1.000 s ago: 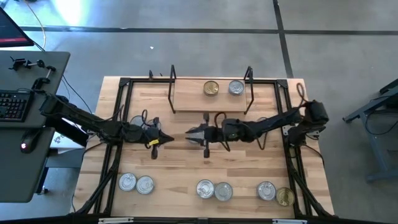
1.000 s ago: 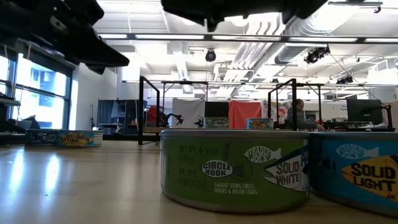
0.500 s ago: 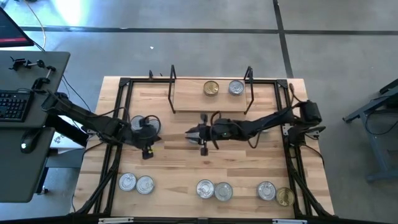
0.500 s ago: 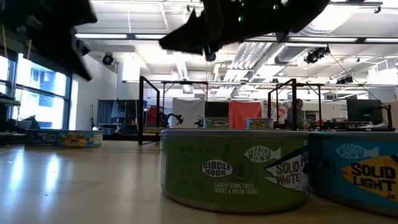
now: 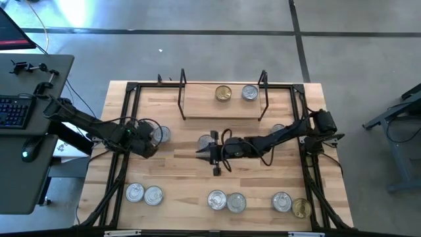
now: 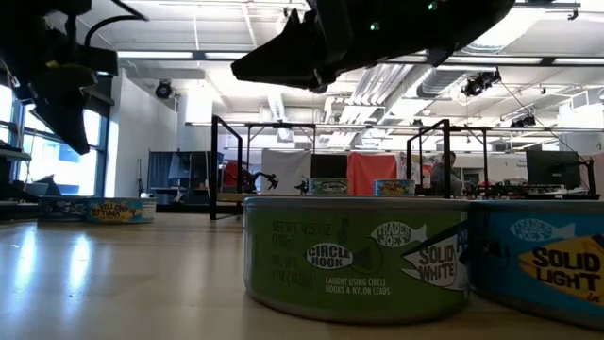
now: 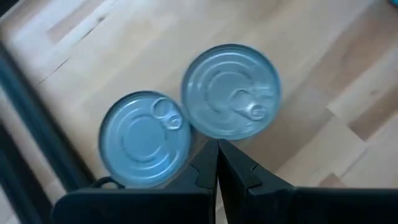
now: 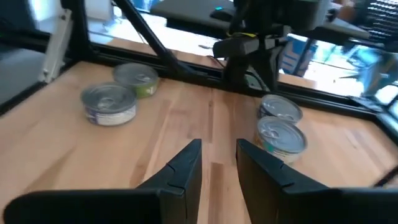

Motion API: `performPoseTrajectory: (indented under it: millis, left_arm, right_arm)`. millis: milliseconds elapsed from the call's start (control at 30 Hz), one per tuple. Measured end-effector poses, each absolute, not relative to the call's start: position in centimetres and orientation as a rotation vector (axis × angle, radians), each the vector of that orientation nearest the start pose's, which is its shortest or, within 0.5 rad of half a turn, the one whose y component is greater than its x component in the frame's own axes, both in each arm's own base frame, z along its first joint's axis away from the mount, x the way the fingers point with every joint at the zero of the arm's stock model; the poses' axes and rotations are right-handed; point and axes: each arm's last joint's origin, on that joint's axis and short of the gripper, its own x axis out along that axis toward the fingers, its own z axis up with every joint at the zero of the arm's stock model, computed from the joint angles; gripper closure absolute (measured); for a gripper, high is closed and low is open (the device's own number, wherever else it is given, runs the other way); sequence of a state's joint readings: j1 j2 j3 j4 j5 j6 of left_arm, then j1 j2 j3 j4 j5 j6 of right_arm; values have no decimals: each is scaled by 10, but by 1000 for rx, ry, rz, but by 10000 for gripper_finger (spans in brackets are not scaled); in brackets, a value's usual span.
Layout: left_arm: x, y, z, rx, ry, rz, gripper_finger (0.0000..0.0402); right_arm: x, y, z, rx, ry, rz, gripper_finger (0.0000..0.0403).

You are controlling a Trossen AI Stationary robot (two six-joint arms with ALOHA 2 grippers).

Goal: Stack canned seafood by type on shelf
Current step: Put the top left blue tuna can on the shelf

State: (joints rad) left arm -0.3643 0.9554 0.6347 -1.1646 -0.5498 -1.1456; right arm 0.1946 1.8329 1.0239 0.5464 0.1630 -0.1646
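From above, two tins, one gold-lidded (image 5: 223, 93) and one silver-lidded (image 5: 249, 93), are seen flat on the shelf (image 5: 200, 100) toward its right end, lids up, so their short axes stand vertical. Six more tins are lined along the near table edge in pairs. The left gripper (image 5: 146, 141) hangs over tins at the left. The right gripper (image 5: 201, 151) reaches toward the table's middle.

At table height, a green tin (image 6: 357, 257) stands upright in the foreground beside a blue one (image 6: 540, 264).

In the left wrist view, closed fingers (image 7: 219, 163) point at two touching silver lids (image 7: 231, 91); nothing is held.

In the right wrist view, the fingers (image 8: 186, 163) are parted and empty, aimed between tin pairs.
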Motion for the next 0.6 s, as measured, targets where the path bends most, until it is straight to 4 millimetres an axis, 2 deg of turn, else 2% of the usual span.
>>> performPoseTrajectory:
  millis: [200, 433, 600]
  left_arm:
    - [116, -28, 194, -333, 1051, 910, 384]
    - [115, -24, 170, -363, 1032, 943, 307]
    - [120, -19, 169, -376, 1014, 974, 262]
  right_arm:
    - [369, 76, 216, -294, 364, -122, 314]
    - [363, 77, 219, -292, 396, -136, 314]
    - [363, 77, 218, -286, 401, -138, 314]
